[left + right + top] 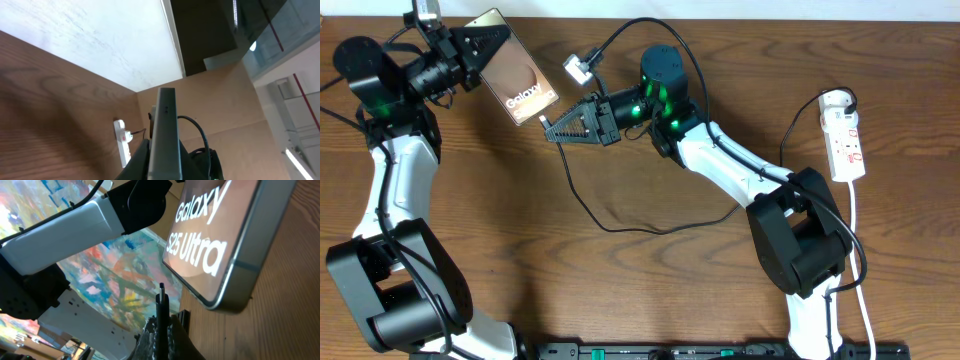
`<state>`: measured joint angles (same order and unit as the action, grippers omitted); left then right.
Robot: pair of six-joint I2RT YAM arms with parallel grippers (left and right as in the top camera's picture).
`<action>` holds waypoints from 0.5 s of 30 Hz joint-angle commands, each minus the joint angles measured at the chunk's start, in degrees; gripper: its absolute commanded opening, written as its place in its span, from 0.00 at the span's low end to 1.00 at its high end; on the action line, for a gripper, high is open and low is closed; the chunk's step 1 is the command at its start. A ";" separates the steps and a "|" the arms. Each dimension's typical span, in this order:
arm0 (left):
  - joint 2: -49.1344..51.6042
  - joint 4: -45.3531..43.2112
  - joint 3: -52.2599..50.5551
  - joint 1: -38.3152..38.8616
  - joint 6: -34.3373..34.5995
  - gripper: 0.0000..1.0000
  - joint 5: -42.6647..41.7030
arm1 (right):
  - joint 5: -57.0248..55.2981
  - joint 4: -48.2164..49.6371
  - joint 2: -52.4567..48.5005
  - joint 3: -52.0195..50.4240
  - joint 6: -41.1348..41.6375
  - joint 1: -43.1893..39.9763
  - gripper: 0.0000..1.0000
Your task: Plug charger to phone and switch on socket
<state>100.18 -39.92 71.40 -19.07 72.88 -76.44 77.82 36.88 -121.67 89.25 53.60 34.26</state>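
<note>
Wood-grain table [520, 260], brown, 2 arms rising from its near edge.

Nearest: slack black cable lying in a loose loop on the wood between the arms. It runs up to the right gripper [552, 130].

Right gripper: fingers pinched together on the charger [161, 297]. In the right wrist view the narrow plug tip stands straight out between the 2 fingers. It points at the lower edge of the phone [515, 75], near it but with a gap. Not inserted.

Phone: tilted, screen up and lit brownish, white "Galaxy S25 Ultra" lettering readable. Its lower corner is well clear of the wood. Its upper end is held in the left gripper [483, 45], which is clamped across it. The left wrist view shows the phone edge-on between those fingers.

Small white camera block [580, 68] is mounted on the right gripper, just beside the phone's right side. A thin black cable arcs away from it over the right arm.

Farther right, well apart from the phone: socket [846, 140], white, lying lengthwise, red marks on top. A round white plug is at its far end, and a white cord [861, 270] trails back toward the near edge. Neither gripper is near it. Switch position too small to read.
</note>
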 commanded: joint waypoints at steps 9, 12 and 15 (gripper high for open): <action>-0.92 -8.87 1.05 -0.20 5.73 0.07 -3.52 | 0.17 -0.04 -0.50 0.63 0.61 0.28 0.01; -0.92 -8.85 1.05 -0.20 5.86 0.07 -4.13 | 0.20 -0.02 -0.50 0.63 0.61 0.28 0.01; -0.92 -8.85 1.05 -0.20 5.84 0.07 -4.11 | 0.17 -0.02 -0.50 0.63 0.61 0.33 0.01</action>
<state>100.18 -48.07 71.40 -19.07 77.73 -79.53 77.80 36.88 -121.67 89.25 53.65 34.30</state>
